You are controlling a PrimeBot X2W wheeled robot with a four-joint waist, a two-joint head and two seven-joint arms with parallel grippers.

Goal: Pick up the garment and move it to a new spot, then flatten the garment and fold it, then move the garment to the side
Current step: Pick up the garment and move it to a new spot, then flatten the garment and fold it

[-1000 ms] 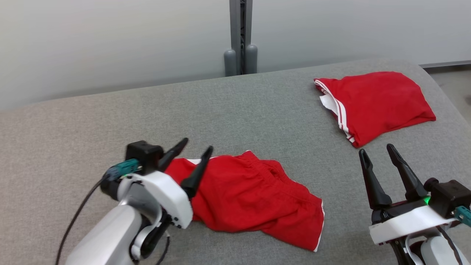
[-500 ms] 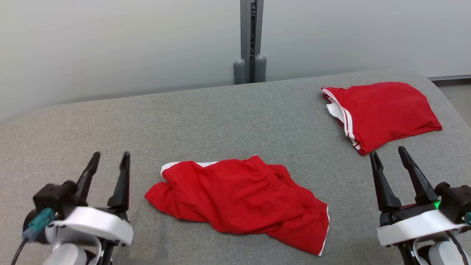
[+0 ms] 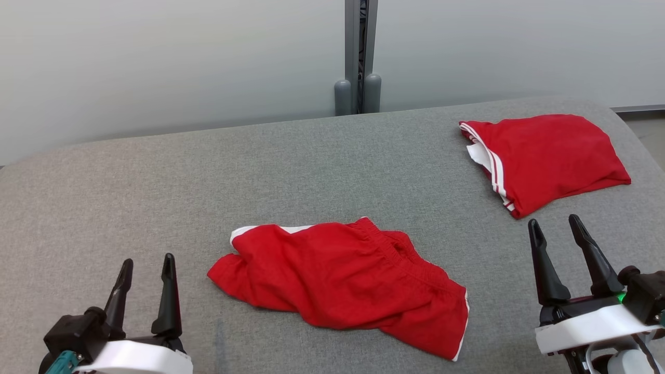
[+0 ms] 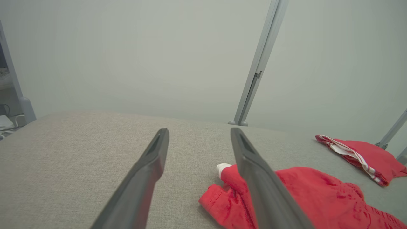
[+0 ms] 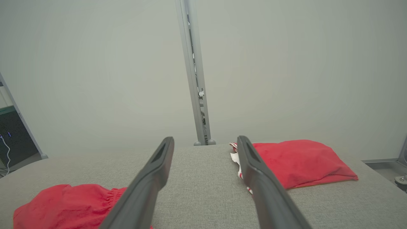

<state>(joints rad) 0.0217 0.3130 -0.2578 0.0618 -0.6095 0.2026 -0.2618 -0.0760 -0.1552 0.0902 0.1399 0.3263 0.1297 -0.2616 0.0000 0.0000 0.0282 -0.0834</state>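
A crumpled red garment [image 3: 343, 280] with white trim lies at the middle front of the grey padded table [image 3: 156, 176]. It also shows in the left wrist view [image 4: 318, 190] and the right wrist view [image 5: 70, 203]. My left gripper [image 3: 147, 264] stands open at the lower left, a short way left of the garment's left end and apart from it; its fingers [image 4: 199, 132] hold nothing. My right gripper [image 3: 555, 224] stands open at the lower right, also empty [image 5: 205, 140], to the right of the garment.
A second red garment [image 3: 550, 156] with white stripes lies folded at the table's back right, just beyond my right gripper [image 5: 295, 162]. A grey post [image 3: 358, 57] stands against the pale wall behind the table. The table's right edge curves down to the floor [image 3: 649, 124].
My left gripper, open over the garment's left end a second ago, has drawn back to the lower left. The garment lies still. The head camera has shifted a little; the right gripper stays put.
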